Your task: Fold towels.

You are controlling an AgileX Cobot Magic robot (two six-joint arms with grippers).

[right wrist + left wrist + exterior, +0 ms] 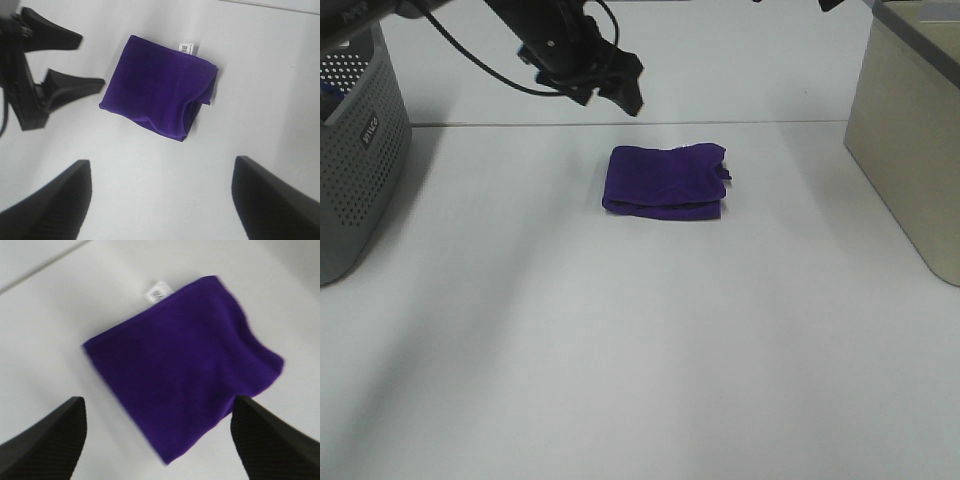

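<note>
The deep purple towel (665, 181) lies folded into a small rectangle on the white table, back of centre. It also shows in the left wrist view (180, 365) and in the right wrist view (157, 85). Its white tag (159, 292) sticks out along one edge. My left gripper (625, 90) hangs open and empty above the table, behind and left of the towel, not touching it; its fingers (50, 440) frame the towel from above. My right gripper (161, 162) is open and empty, high above the towel. The left gripper (91, 59) shows beside the towel there.
A grey perforated basket (355, 150) stands at the far left edge. A beige bin (910, 140) stands at the right. The white table (640, 350) stretches in front of the towel.
</note>
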